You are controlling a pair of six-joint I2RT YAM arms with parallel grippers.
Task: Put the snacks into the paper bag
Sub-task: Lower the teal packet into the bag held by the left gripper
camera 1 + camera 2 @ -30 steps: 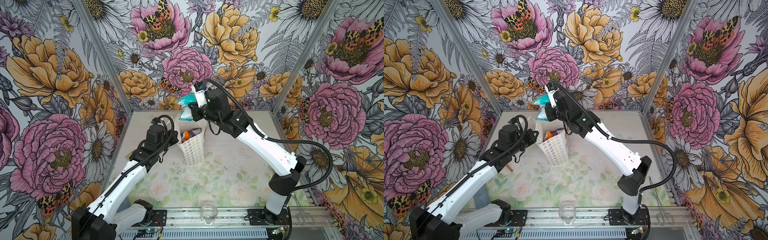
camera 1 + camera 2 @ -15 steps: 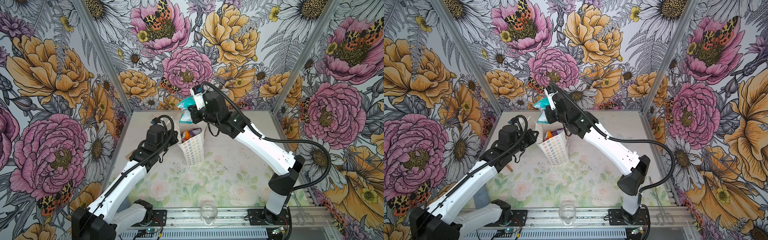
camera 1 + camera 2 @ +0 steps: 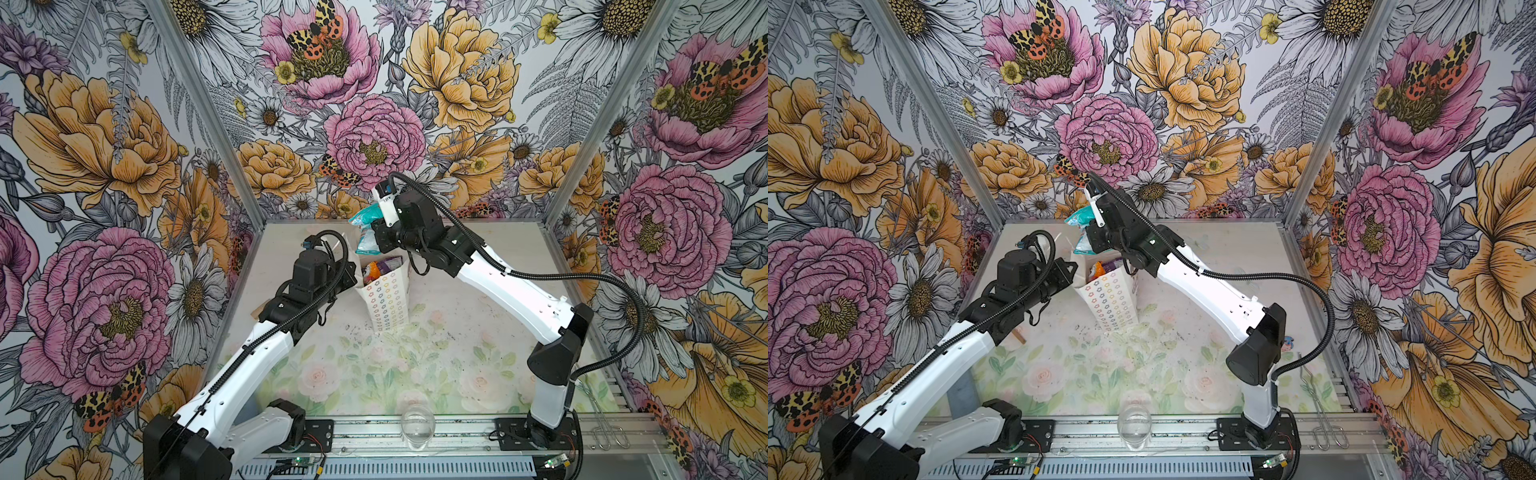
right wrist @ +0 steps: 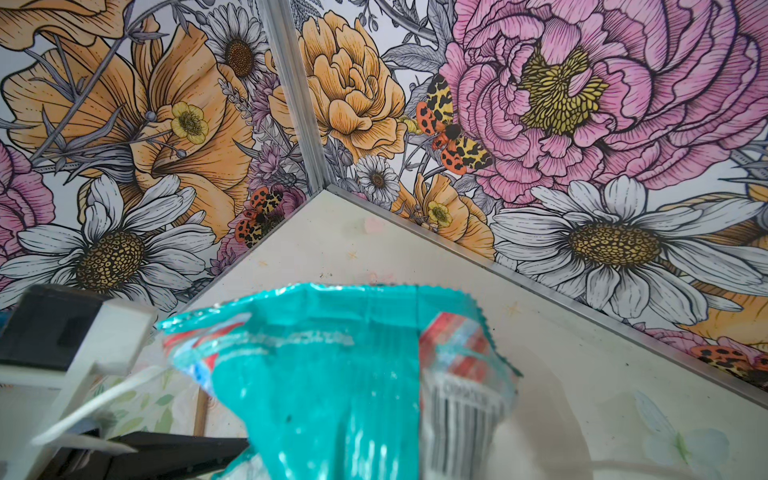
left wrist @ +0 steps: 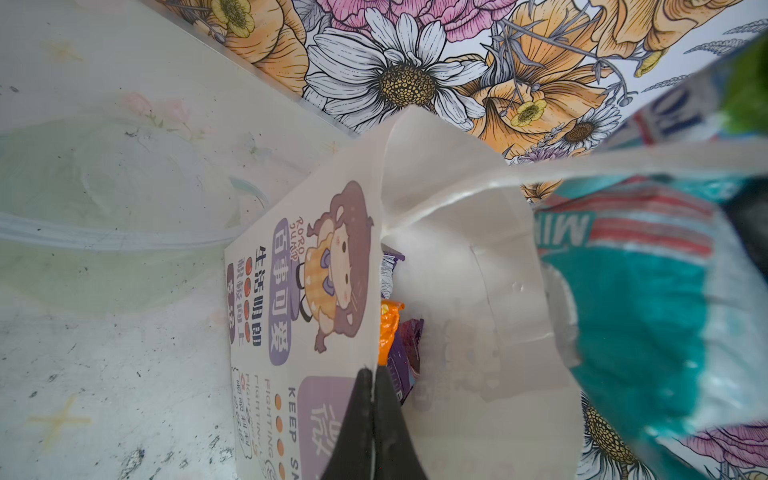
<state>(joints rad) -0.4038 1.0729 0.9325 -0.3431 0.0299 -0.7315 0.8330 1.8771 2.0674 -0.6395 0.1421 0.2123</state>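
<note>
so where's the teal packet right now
In a top view the teal packet hangs in the right hand, just above the paper bag's open mouth, near the back wall.

Clear glass [image 3: 417, 427] is noted upright at the front edge, against the metal rail [image 3: 457, 435], in both top views. A wire utensil [image 3: 604, 432] is laid at right front. A wooden piece [image 3: 1020, 335] is partly hidden on the floral-printed tabletop [image 3: 374, 374], left side.

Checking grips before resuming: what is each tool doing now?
Left tool: closed on the paper bag at its rim.
Right tool: closed, holding the teal packet.
</note>
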